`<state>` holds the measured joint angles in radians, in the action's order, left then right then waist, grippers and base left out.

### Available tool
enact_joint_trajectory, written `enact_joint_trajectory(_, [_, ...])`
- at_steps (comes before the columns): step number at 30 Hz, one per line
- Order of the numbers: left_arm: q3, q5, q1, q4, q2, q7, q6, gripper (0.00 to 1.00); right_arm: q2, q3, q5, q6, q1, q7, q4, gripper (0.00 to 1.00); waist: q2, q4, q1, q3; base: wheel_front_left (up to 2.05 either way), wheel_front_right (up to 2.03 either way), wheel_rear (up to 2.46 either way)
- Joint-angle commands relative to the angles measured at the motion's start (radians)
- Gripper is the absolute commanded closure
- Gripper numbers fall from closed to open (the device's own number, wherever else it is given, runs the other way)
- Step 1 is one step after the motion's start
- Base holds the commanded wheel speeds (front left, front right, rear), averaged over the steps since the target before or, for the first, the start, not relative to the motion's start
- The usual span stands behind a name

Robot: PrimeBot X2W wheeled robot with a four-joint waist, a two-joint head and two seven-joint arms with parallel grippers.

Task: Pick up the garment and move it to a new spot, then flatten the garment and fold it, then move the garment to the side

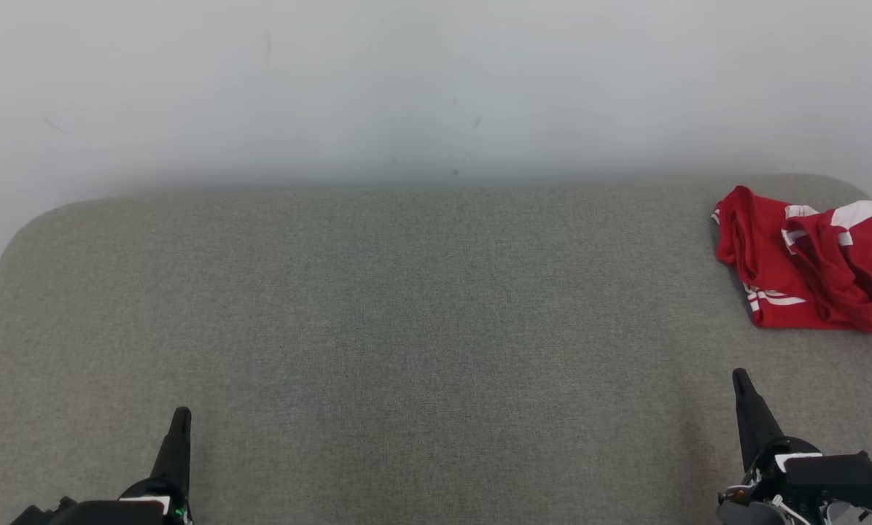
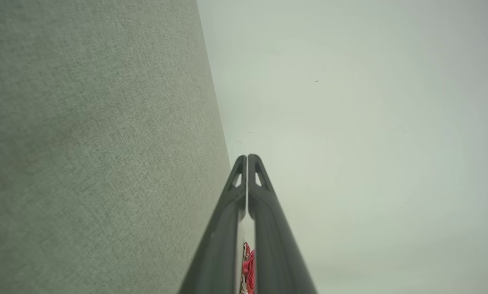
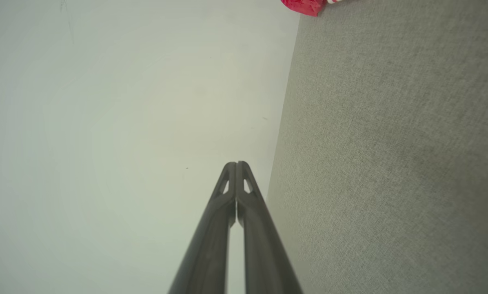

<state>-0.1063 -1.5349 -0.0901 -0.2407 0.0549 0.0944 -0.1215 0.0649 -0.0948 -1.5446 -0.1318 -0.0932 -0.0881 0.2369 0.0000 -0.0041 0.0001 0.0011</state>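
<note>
Bunched red garment (image 1: 808, 270), ahead & right of R gripper (image 1: 741, 378).
Pinched closed on nothing, likewise L gripper (image 1: 181, 415); parked back, prob. to stay clear of cloth.

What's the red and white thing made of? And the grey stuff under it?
The red garment looks like thin, soft sports cloth: it lies crumpled in floppy folds. The grey surface looks like matte woven fabric, maybe over padding: a fine weave shows and its corners are rounded.

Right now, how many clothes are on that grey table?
1: a red-and-white garment crumpled at the far right of the table; partly cut off, so more may be hidden.
</note>
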Motion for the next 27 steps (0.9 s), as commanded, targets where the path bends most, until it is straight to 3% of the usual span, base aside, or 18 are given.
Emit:
enact_joint_trajectory(1, [-0.004, -0.014, -0.017, -0.002, -0.003, 0.006, -0.004, 1.0, -0.004, -0.004, -0.017, 0.002, -0.01, -0.005, 0.0, 1.0, 0.0, 0.0, -0.0001, 0.0, 0.0, 0.0, 0.0])
enact_joint_trajectory(11, [-0.01, -0.08, -0.024, -0.006, -0.006, 0.024, -0.012, 1.0, -0.009, -0.011, -0.078, 0.002, -0.018, -0.021, 0.009, 1.0, 0.0, 0.004, -0.0001, 0.002, 0.0, 0.0, 0.0])
enact_joint_trajectory(27, [-0.01, -0.08, -0.024, -0.006, -0.006, 0.023, -0.011, 1.0, -0.01, -0.014, -0.074, 0.002, -0.018, -0.023, 0.009, 1.0, 0.0, 0.004, -0.0001, 0.002, 0.0, 0.0, 0.0])
